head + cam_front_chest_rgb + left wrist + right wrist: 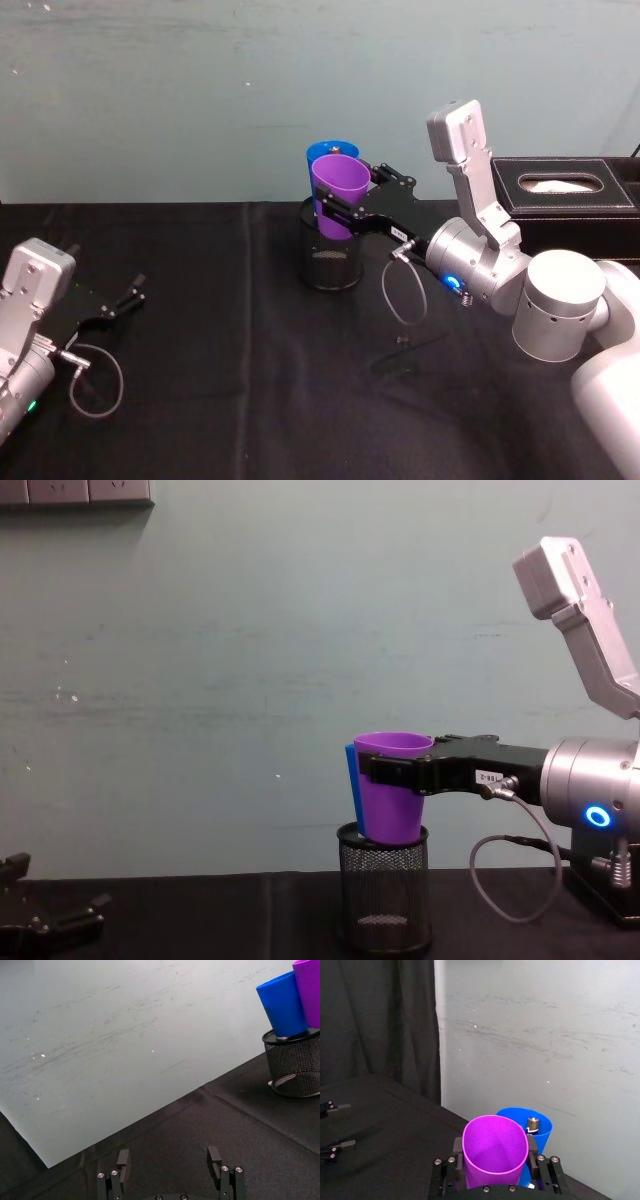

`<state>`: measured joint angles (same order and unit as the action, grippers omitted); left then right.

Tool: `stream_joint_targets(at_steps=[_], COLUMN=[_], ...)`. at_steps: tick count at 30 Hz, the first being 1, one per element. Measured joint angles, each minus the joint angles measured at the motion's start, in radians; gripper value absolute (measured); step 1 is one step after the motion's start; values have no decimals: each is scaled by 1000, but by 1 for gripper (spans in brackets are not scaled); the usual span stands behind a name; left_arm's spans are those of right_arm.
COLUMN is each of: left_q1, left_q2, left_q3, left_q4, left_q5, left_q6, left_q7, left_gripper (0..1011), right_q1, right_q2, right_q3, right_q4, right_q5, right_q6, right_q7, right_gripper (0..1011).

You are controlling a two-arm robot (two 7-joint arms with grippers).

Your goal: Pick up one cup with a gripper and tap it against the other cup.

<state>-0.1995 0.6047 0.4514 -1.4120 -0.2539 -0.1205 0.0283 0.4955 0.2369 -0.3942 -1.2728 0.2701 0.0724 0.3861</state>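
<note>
We see the right gripper [352, 192] come in from the right, raised above the black-clothed table [220, 400]. Its jaws pinch the purple cup [338, 188] just below the rim, 1 on each side. The purple cup hangs upright, mouth up, with its base at the mouth of the black mesh holder [332, 265]. The blue cup [322, 152] stands upright on top of that holder, just behind the purple cup on the wall side. The 2 cups sit side against side, though we cannot tell whether they truly touch. The left gripper [132, 290] lies low at the table's left side, well apart from both cups, its jaws spread and holding nothing. A black tissue box [565, 205] stands behind the right arm.
</note>
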Motion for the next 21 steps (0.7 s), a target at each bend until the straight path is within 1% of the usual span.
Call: stream_joint_targets(at_steps=[21], left_q1=[0], left_q2=[0], left_q3=[0], left_q4=[0], left_q5=[0], left_q6=[0], left_q7=[0], left_gripper=[1000], right_q1=[0], right_q2=[0], right_q3=[0], right_q4=[0], right_q5=[0], right_q6=[0], right_q7=[0], right_gripper=[724])
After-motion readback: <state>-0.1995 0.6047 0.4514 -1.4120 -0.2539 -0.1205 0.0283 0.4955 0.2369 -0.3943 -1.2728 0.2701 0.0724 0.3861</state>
